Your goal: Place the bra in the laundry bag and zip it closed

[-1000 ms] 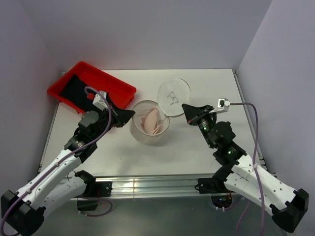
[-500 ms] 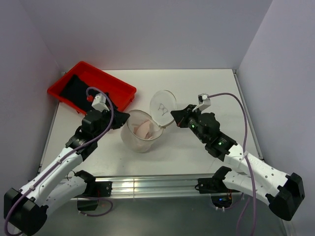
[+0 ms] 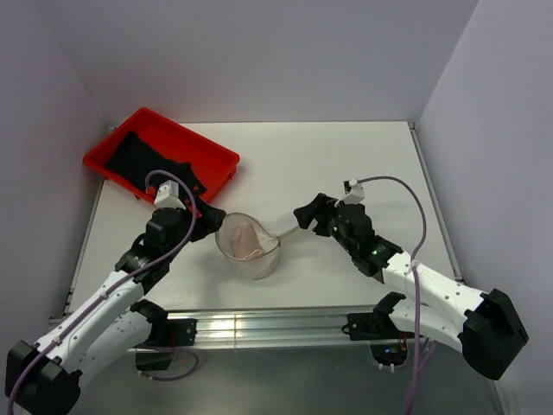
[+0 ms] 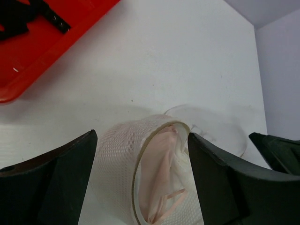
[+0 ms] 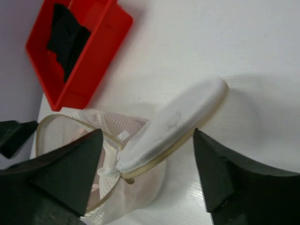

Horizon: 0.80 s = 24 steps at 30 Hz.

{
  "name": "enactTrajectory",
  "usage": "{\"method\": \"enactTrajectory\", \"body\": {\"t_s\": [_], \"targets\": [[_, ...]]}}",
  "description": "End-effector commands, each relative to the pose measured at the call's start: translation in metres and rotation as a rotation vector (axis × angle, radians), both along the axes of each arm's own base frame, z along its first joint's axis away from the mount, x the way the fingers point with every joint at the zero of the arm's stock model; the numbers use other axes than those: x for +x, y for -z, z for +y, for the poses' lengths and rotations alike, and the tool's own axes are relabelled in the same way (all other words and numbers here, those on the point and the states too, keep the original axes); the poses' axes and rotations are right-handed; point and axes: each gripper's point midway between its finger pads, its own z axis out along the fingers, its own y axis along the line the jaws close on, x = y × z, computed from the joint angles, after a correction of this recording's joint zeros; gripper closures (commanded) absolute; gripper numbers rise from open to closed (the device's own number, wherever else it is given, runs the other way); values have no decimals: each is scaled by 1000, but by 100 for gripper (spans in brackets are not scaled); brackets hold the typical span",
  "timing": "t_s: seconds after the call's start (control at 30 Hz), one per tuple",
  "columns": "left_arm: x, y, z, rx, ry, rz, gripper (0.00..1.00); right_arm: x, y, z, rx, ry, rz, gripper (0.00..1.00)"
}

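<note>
The laundry bag [image 3: 251,252] of white mesh stands upright mid-table, mouth unzipped. The pale pink bra [image 3: 245,234] sits inside it, seen through the mouth [image 4: 165,171]. The bag's round lid [image 5: 174,123] sticks out to the right, clear of the mouth, joined at one side and edge-on from above [image 3: 289,232]. My left gripper [image 3: 207,225] is open, its fingers either side of the bag's body [image 4: 117,159]. My right gripper [image 3: 308,216] is open too, its fingers standing apart on both sides of the lid.
A red plastic tray [image 3: 220,160] with a black garment [image 3: 143,156] stands at the back left, also in the right wrist view [image 5: 105,42]. The white table [image 3: 363,164] ends at side walls.
Both grippers went from shut to open, letting go of the bag's rim and lid. The lid swung from lying open at the back to sticking out at the right of the mouth. The right arm moved left.
</note>
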Motion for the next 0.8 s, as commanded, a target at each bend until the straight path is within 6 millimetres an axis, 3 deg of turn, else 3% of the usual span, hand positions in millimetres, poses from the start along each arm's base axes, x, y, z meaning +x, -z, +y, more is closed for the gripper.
{"method": "enactTrajectory", "body": {"t_s": [0.0,0.07,0.17,0.33,0.37,0.4,0.47,0.5,0.53,0.57,0.63,0.77], "targets": [[11,-43,18,7,-95,-104,15,13,-22,-16,-20,91,-55,8],[15,-62,22,27,-113,-138,15,12,-32,-23,-37,101,-90,1],[26,-81,33,62,-177,-159,16,10,-41,-37,-70,144,-130,0],[64,-98,57,7,-266,-189,22,3,-48,-46,-60,139,-189,0],[71,-97,63,20,-294,-186,22,0,-43,-44,-65,128,-182,1],[83,-84,67,55,-318,-143,22,0,-41,-44,-64,123,-181,1],[102,-86,81,101,-369,-134,24,-3,-35,-45,-70,114,-177,2],[115,-69,83,134,-377,-85,24,-4,-36,-44,-69,106,-180,2],[127,-76,91,152,-396,-91,25,-5,-37,-43,-69,97,-192,2],[139,-57,93,181,-396,-39,26,-7,-34,-43,-71,89,-191,2],[158,-61,103,211,-418,-38,27,-9,-38,-45,-64,90,-211,2],[194,-38,122,331,-439,26,28,-12,-36,-51,-75,102,-228,3]]}}
